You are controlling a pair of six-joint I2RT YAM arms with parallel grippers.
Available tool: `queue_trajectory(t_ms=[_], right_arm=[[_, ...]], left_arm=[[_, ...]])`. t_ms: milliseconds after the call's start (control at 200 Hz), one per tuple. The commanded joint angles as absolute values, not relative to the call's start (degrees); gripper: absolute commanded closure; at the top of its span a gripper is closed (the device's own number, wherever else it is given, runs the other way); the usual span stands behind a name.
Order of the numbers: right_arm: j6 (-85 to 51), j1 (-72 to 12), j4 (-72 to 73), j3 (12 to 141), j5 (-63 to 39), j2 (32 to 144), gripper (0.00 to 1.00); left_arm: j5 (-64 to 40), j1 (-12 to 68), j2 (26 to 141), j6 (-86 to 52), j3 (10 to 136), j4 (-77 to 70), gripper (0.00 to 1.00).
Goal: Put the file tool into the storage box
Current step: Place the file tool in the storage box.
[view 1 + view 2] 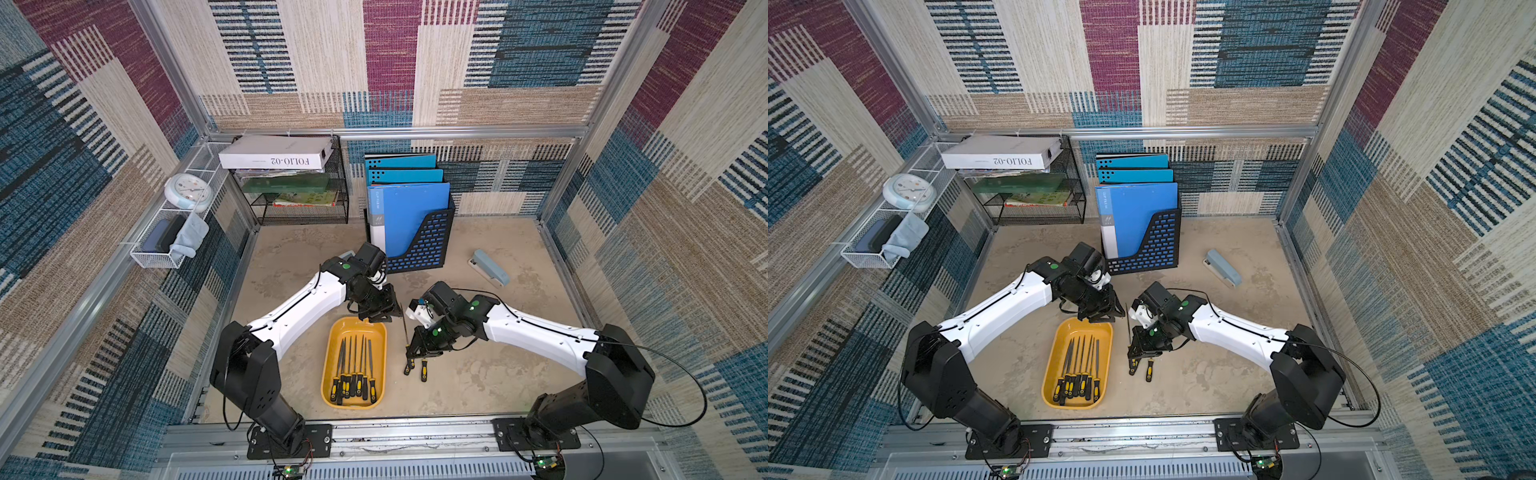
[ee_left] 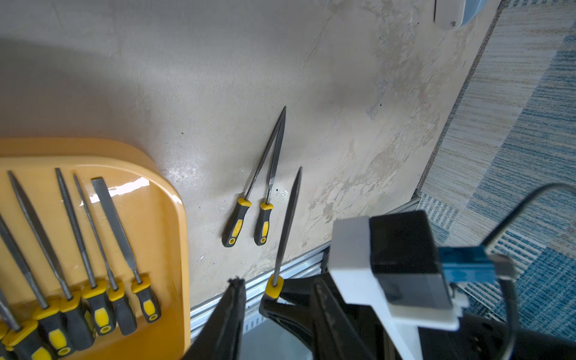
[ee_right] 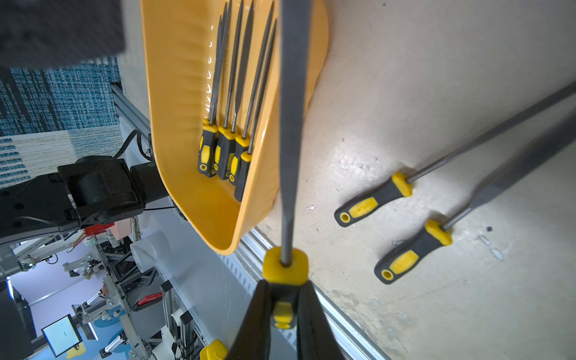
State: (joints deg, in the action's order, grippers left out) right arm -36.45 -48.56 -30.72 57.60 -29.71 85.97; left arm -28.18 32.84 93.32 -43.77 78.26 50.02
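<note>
The file [image 3: 291, 124] is in the right gripper [image 3: 282, 299], whose jaws are clamped tight on the black-and-yellow handle just behind the yellow collar. The file appears lifted clear of the desk [image 1: 498, 374]. Its long axis runs from the handle, toward the near edge of the desk, out to the tip, toward the far edge.

The storage box [image 1: 353, 328] lies just beside it on the robot's left, with its long side running nearly the same way as the held shaft. The files already in the box [image 1: 353, 365] lie with handles toward the near edge and tips toward the far edge, matching the held file. To my eye the coming move is a short sideways carry to the left and a lowering, with little or no turning needed. The right arm has the tool but the left gripper is to take it over and do it.

The left gripper [image 1: 379, 312] hangs over the far right corner of the box, jaws partly apart and holding nothing. The held file's tip is just beside it, so the two will touch during the handover.

Two more files [image 2: 263, 223] lie on the desk to the right of the box, shafts crossing near their tips.
</note>
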Motion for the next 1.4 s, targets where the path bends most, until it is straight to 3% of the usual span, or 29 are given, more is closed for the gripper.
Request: queue_trajectory(t_ms=[0,260,406,706,872,967,1077,1192,1392], right_arm=[[-37.5,-48.8,-28.2,58.2,-31.5,86.1,0.93],[-38.3,-49.2,-26.8,58.2,-32.9,86.5,0.92],[-38.9,-49.2,-25.8,58.2,-33.8,86.9,0.92],[-38.7,-49.2,-24.1,59.8,-36.4,87.6,0.91],[-38.5,-49.2,-22.8,60.7,-38.4,88.1,0.77],[-37.9,-49.2,-24.0,62.1,-37.9,88.4,0.56],[-37.4,-48.7,-26.1,63.7,-36.1,88.0,0.38],[-37.9,-47.2,-28.9,64.1,-34.8,87.2,0.32],[-39.5,-44.6,-34.3,60.5,-32.7,88.1,0.35]], left_arm=[[-27.0,33.5,94.2,-44.5,78.4,49.4,0.61],[-25.4,34.2,96.2,-44.2,78.3,49.5,0.64],[-24.4,34.3,97.3,-43.0,79.0,51.0,0.82],[-19.4,34.3,97.1,-38.5,79.5,56.0,0.97],[-17.0,34.1,96.5,-35.9,80.3,59.0,0.98],[-15.6,33.6,95.5,-33.4,80.5,61.5,0.98],[-12.2,31.8,93.1,-29.7,79.5,65.4,0.98],[-7.0,29.9,89.9,-26.5,75.8,68.5,0.98],[-0.5,28.8,87.9,-25.5,70.3,69.1,0.98]])
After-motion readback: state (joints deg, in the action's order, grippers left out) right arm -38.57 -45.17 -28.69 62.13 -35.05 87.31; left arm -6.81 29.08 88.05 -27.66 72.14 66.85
